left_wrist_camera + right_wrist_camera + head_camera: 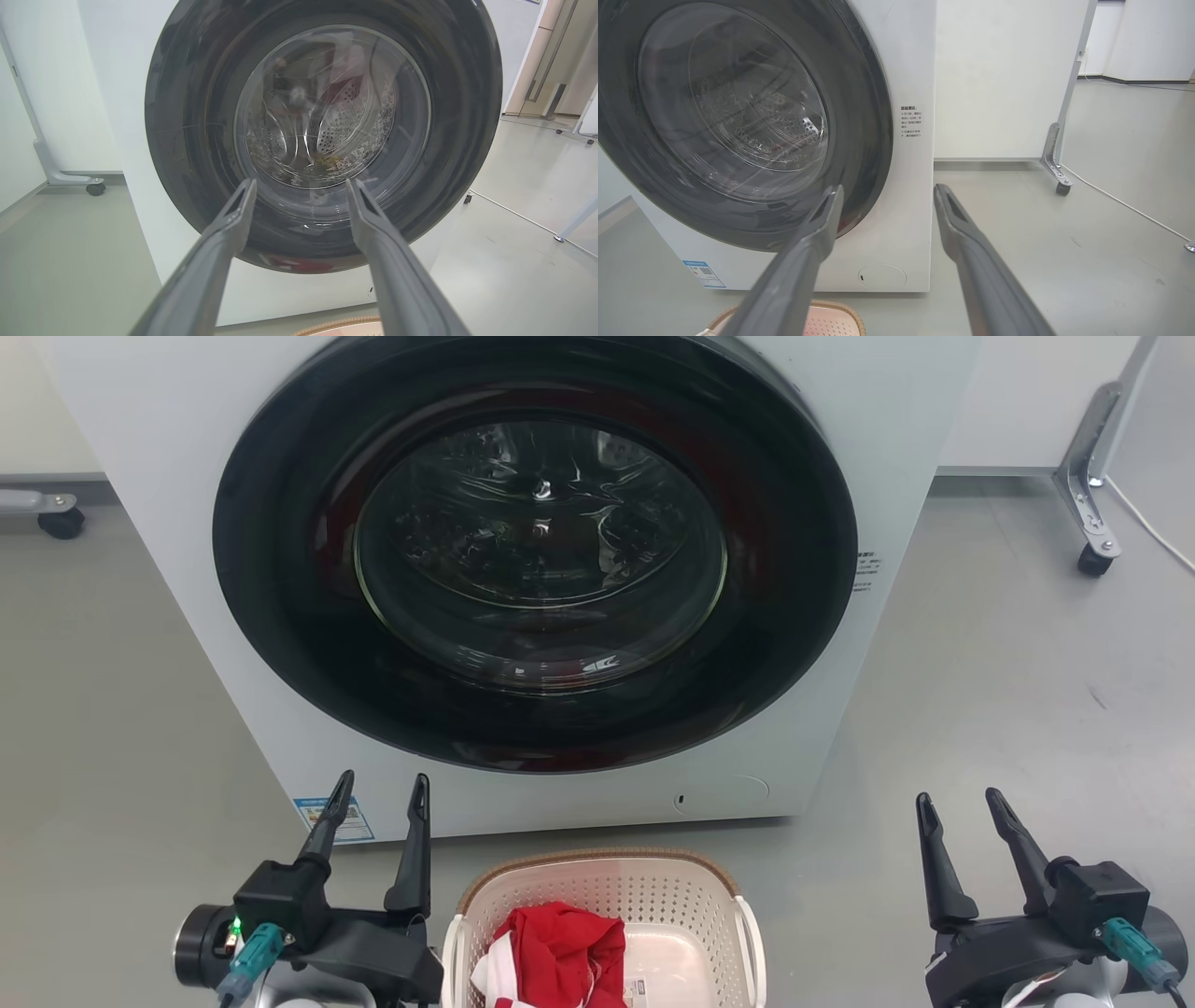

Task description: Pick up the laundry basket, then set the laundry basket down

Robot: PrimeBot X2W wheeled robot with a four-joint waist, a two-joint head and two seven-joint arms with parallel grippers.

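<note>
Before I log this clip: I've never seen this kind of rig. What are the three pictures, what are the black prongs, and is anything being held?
The head view comes from a camera on the robot's head, looking down at the floor before it. The black prongs are the fingers of its two hands: the left hand at lower left, the right hand at lower right. Both are open and hold nothing.

Between them, on the grey floor, sits the laundry basket, cream with a brown rim, with a red and white cloth inside. Behind it stands a white washing machine with its round dark door shut.

The other two pictures come from cameras on each wrist, looking along that hand's own fingers toward the machine.
</note>
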